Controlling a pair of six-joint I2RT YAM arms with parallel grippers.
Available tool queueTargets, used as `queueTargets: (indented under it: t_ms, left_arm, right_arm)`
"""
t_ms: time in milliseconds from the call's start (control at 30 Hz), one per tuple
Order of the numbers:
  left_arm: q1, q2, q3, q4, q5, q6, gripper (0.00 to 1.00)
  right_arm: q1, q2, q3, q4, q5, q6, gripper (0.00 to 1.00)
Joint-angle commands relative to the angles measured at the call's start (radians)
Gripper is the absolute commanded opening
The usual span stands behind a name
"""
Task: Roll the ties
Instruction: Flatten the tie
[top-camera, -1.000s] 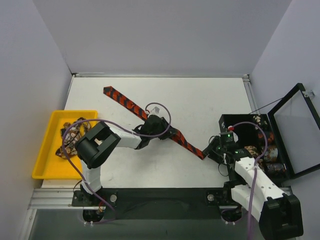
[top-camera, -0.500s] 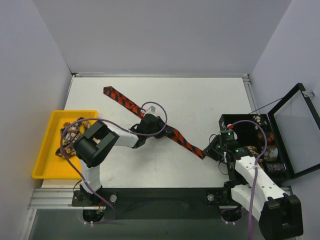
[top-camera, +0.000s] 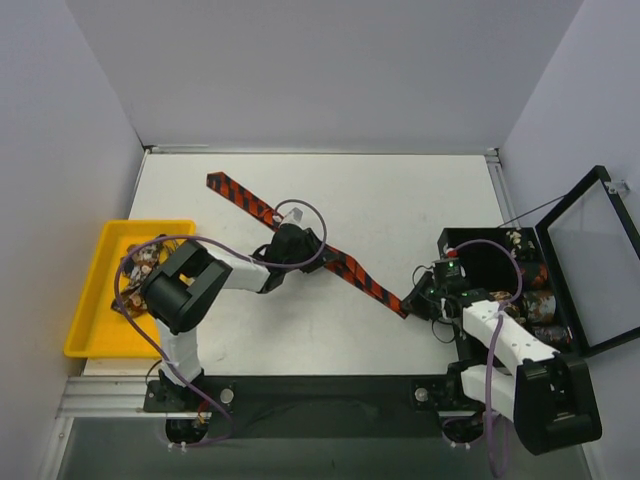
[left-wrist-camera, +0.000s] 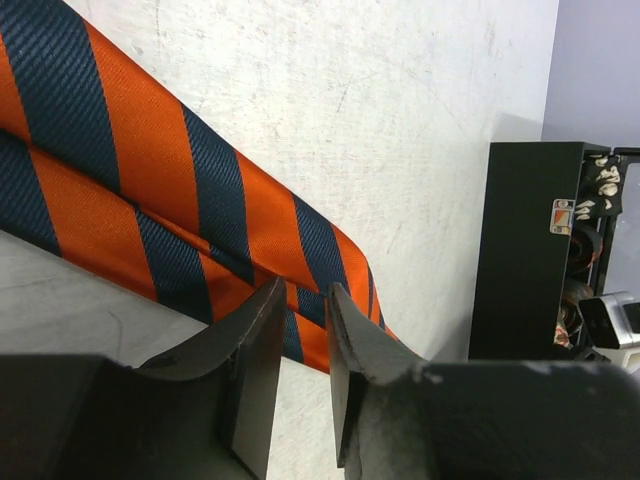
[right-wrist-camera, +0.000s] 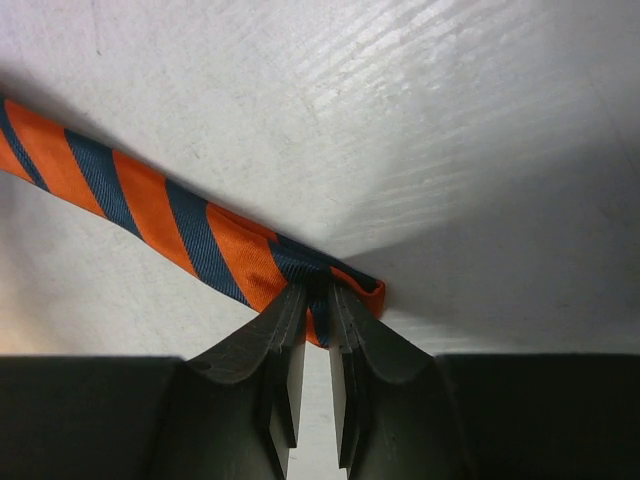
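Observation:
A tie with orange and dark diagonal stripes lies slanted across the white table, wide end at the far left, narrow end at the near right. My left gripper sits on its middle. In the left wrist view the jaws stand close together, pinching the near edge of the folded tie. My right gripper is at the narrow end. The right wrist view shows its tips shut on the tie just short of its end. More patterned ties lie in a yellow tray.
The yellow tray sits at the table's left edge. A black box, its lid open, stands at the right with rolled ties inside, close behind my right gripper. Purple cables loop over both arms.
My left gripper has slid up and to the left along the tie. The right gripper has stayed at the narrow end, closed on it.

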Motion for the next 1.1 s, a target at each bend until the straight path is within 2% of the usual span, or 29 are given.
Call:
queueTargets:
  t_ms: [0, 33, 167, 300, 367, 400, 500, 633, 667, 733, 800, 867, 900, 1067]
  left_arm:
    - [0.015, -0.06, -0.014, 0.044, 0.003, 0.051, 0.35]
    - [0.024, -0.072, -0.021, 0.042, 0.0, 0.058, 0.36]
    - [0.074, -0.14, -0.065, 0.018, -0.023, 0.066, 0.5]
    - [0.119, -0.25, -0.09, -0.076, -0.104, 0.127, 0.63]
    - [0.134, -0.319, -0.064, -0.183, -0.147, 0.192, 0.66]
    - [0.139, -0.339, -0.045, -0.291, -0.217, 0.215, 0.68]
    - [0.175, -0.368, 0.085, -0.512, -0.347, 0.31, 0.73]
    - [0.269, -0.277, 0.278, -0.686, -0.451, 0.488, 0.8]
    - [0.289, -0.25, 0.367, -0.711, -0.466, 0.514, 0.8]
    - [0.35, -0.165, 0.442, -0.751, -0.489, 0.569, 0.8]
    - [0.386, -0.103, 0.543, -0.774, -0.478, 0.588, 0.79]
    - [0.426, 0.031, 0.669, -0.826, -0.46, 0.6, 0.79]
    - [0.433, 0.032, 0.703, -0.837, -0.466, 0.6, 0.79]
    - [0.462, 0.228, 0.875, -0.872, -0.484, 0.648, 0.71]
  right_arm:
    - [0.005, 0.048, -0.034, 0.015, -0.005, -0.013, 0.17]
    - [0.005, 0.057, -0.04, 0.019, -0.009, -0.015, 0.17]
    - [0.006, 0.098, -0.031, 0.024, -0.013, -0.032, 0.17]
    - [0.006, 0.104, -0.006, -0.022, 0.003, -0.052, 0.17]
    - [0.009, 0.103, 0.009, -0.063, 0.012, -0.062, 0.17]
    - [0.014, 0.101, 0.029, -0.079, 0.017, -0.071, 0.18]
    - [0.019, 0.083, 0.058, -0.132, 0.038, -0.087, 0.18]
    - [0.02, 0.078, 0.084, -0.169, 0.041, -0.144, 0.18]
    - [0.019, 0.083, 0.09, -0.177, 0.034, -0.151, 0.18]
    - [0.026, 0.106, 0.11, -0.182, 0.026, -0.173, 0.18]
    - [0.035, 0.127, 0.122, -0.185, 0.027, -0.184, 0.18]
    - [0.041, 0.156, 0.132, -0.189, 0.021, -0.191, 0.18]
    - [0.043, 0.164, 0.133, -0.189, 0.021, -0.191, 0.18]
    - [0.065, 0.209, 0.135, -0.177, 0.029, -0.207, 0.18]
